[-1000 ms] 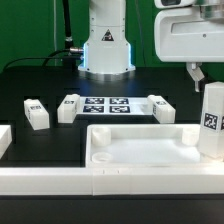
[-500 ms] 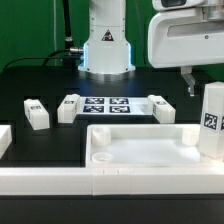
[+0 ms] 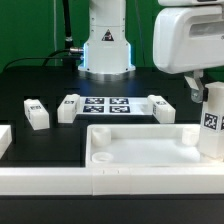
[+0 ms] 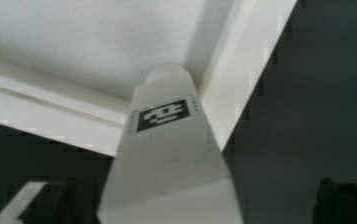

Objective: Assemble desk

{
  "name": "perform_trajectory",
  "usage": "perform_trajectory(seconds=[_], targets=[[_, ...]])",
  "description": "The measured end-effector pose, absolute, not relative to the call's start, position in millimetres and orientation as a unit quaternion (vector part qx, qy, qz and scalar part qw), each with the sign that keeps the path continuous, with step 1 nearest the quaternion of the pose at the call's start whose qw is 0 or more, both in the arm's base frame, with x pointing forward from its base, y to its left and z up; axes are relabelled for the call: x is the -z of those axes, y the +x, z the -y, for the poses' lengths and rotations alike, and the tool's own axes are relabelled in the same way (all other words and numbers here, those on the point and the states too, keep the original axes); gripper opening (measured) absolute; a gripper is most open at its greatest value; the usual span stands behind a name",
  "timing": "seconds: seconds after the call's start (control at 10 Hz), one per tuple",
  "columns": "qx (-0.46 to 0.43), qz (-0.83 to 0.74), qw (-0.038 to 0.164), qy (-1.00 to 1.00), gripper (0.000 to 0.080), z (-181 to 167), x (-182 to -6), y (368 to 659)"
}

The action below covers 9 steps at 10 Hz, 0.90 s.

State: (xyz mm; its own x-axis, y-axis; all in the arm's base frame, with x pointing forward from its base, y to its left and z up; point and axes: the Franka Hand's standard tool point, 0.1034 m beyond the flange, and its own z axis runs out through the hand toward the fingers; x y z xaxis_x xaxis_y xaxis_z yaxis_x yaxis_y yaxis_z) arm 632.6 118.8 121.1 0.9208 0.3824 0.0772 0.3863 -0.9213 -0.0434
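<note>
The white tray-like tabletop [image 3: 140, 150] lies at the front of the table. One square white leg [image 3: 212, 120] with a tag stands upright at the tabletop's end on the exterior view's right. My gripper [image 3: 196, 90] hangs just above and beside the top of this leg. In the wrist view the leg [image 4: 166, 150] rises between my dark fingers [image 4: 33, 203], which stand apart with gaps on both sides, so the gripper [image 4: 189, 208] is open and holds nothing. The tabletop's rim [image 4: 246, 60] runs behind the leg. Three more legs [image 3: 36, 115] [image 3: 68, 107] [image 3: 163, 108] lie farther back.
The marker board [image 3: 105, 105] lies between the loose legs in front of the robot's base [image 3: 105, 50]. A long white rail [image 3: 60, 182] runs along the front edge, and another rail piece [image 3: 4, 140] sits at the exterior view's left.
My gripper has turned and shifted slightly, its fingers now level with the top of the upright leg. The parts on the table have not moved.
</note>
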Motion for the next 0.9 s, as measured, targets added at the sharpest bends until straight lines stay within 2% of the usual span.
perform_trajectory(seconds=[0.2,0.4,0.5,0.6,0.9], targets=[[0.034,0.263,0.027,-0.964,0.0649,-117.6,-120.0,632.3],[0.034,0.263,0.027,-0.964,0.0361,-117.7,-119.7,632.2],[0.034,0.263,0.027,-0.964,0.0361,-117.5,-119.7,632.3],[0.034,0.262,0.026,-0.964,0.0291,-116.1,-119.7,632.7],[0.034,0.224,0.033,-0.973,0.0291,-113.5,-119.6,632.9]])
